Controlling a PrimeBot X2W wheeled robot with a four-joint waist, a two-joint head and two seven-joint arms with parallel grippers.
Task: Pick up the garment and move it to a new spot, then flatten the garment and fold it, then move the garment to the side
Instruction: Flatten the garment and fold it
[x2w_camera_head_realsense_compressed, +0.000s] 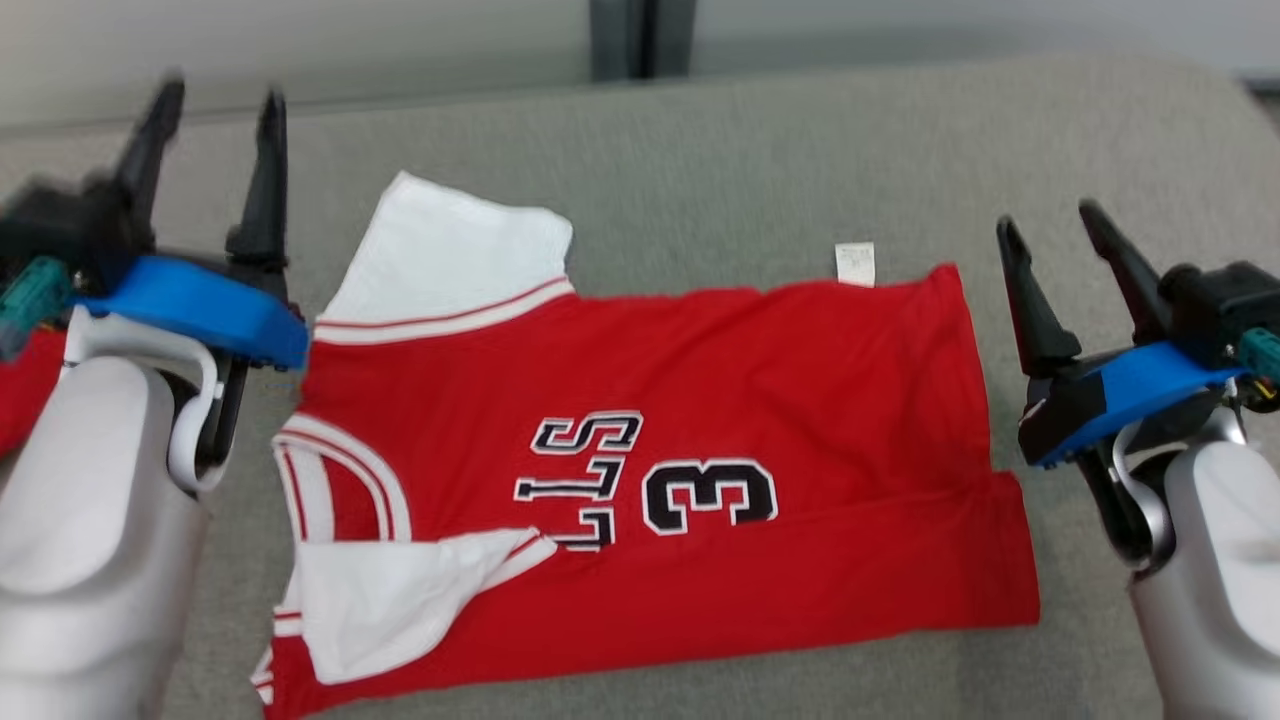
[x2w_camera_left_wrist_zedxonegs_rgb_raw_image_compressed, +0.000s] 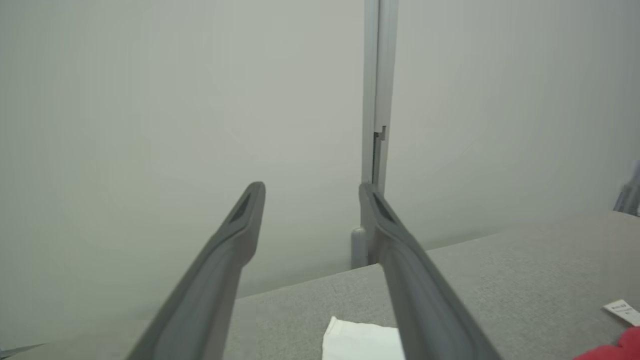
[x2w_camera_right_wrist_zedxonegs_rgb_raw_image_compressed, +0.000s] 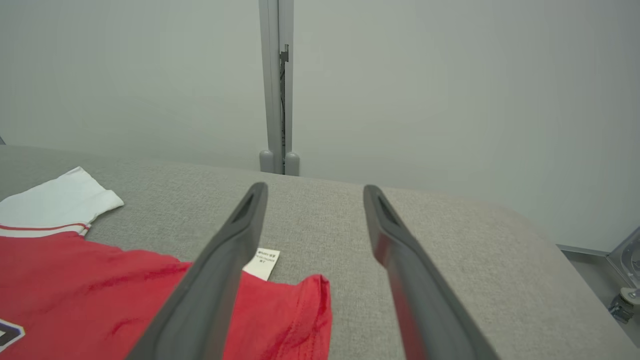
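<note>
the garment (x2w_camera_head_realsense_compressed: 640, 470), a red jersey with white sleeves, lies spread on the grey surface (x2w_camera_head_realsense_compressed: 760, 150) between the two arms, with its neck toward the robot's left and its hem toward the right. the left gripper (x2w_camera_head_realsense_compressed: 223, 93) is raised beside the neck end and the right gripper (x2w_camera_head_realsense_compressed: 1047, 218) stands beside the hem end. both have their fingers wide apart and hold nothing, and neither touches the cloth.

in my judgement the flattening is mostly done, because the body lies smooth with only small wrinkles. the folding looks only begun: the near sleeve (x2w_camera_head_realsense_compressed: 390, 600) is turned over onto the front, and a step in the hem suggests that the near long edge is folded in. the far sleeve (x2w_camera_head_realsense_compressed: 450, 250) is spread out open, and a small white label (x2w_camera_head_realsense_compressed: 855, 263) sticks out at the far edge. the rest of the folding and the move to the side are left to do.

some parts are hard to read. the near left corner of the jersey is cut off by the picture edge. the letters beside the number are partly covered by the near sleeve. a red patch (x2w_camera_head_realsense_compressed: 25, 390) shows behind the left forearm, and i cannot tell if it belongs to this jersey. the left gripper is blurred in the head view.
</note>
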